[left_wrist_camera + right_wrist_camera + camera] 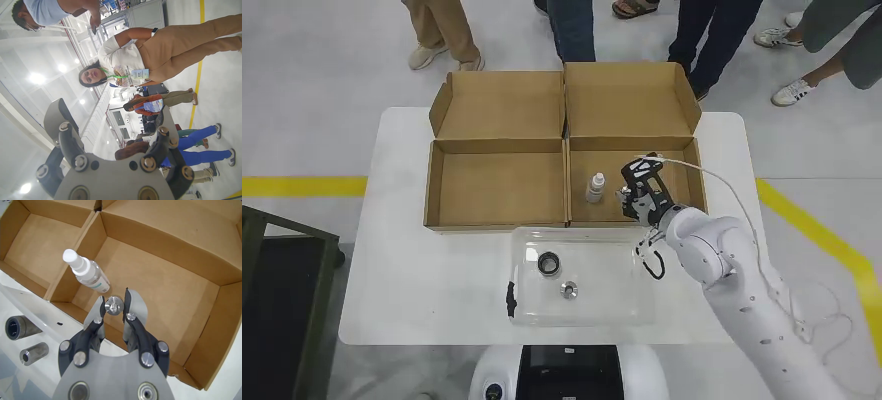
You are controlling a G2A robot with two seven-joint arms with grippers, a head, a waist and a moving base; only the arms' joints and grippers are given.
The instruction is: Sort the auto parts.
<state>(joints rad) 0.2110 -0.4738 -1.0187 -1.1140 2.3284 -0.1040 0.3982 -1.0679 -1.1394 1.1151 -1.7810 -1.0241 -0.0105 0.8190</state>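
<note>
**A knock waiting to happen**

The right hand (pixel 114 306) gripped a small metal part (pixel 113 308), hanging over the right box (pixel 170 279) just beside an upright spray bottle (pixel 88 274). Any sideways drift could have toppled it.

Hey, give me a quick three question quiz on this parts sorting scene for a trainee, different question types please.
1. True or false: the right gripper is shut on a small metal part.
2. Where does the spray bottle stand? A) in the cardboard box below the right gripper B) in the other box.
3. Fill in: in the clear tray, beside the large sleeve lies a smaller metal ___.
Key: 1 true; 2 A; 3 cylinder.
</note>
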